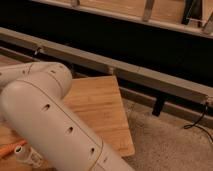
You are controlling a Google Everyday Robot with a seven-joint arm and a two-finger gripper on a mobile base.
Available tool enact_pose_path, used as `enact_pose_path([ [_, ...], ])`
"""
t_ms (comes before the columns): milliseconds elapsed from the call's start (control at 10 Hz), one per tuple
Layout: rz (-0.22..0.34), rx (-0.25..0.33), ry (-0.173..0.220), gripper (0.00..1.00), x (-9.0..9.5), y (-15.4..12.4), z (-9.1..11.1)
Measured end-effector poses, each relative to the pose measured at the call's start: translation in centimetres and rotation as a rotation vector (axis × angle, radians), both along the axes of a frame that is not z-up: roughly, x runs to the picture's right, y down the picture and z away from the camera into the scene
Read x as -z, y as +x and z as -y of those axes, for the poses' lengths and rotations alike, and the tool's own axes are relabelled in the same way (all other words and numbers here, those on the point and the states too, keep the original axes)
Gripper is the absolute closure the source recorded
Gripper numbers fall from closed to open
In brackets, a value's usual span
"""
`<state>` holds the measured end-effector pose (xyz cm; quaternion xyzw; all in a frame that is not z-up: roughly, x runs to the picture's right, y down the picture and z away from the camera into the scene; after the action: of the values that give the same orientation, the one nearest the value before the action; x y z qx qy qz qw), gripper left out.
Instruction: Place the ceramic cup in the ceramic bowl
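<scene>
My white arm [55, 117] fills the left half of the camera view and lies over the wooden table [100, 102]. The gripper is out of view, beyond the left edge or behind the arm. The ceramic cup and the ceramic bowl do not show; the arm covers the left part of the table.
A small orange object [10, 148] and white cylindrical pieces joined together [27, 156] lie at the table's bottom left. Behind the table runs a grey rail [125, 67] along a dark wall. Grey carpet [170, 145] and a black cable [197, 122] are on the right.
</scene>
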<state>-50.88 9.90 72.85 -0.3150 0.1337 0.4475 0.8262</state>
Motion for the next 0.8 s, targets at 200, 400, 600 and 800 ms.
enact_pose_path([
  [200, -0.019, 0.002, 0.004, 0.35, -0.9, 0.4, 0.2],
  [400, -0.039, 0.005, -0.004, 0.35, -1.9, 1.1, -0.1],
  [600, -0.052, 0.011, -0.029, 0.35, -3.2, 1.9, -1.4],
  [800, -0.04, 0.014, -0.045, 0.38, -4.3, 2.2, -2.5],
])
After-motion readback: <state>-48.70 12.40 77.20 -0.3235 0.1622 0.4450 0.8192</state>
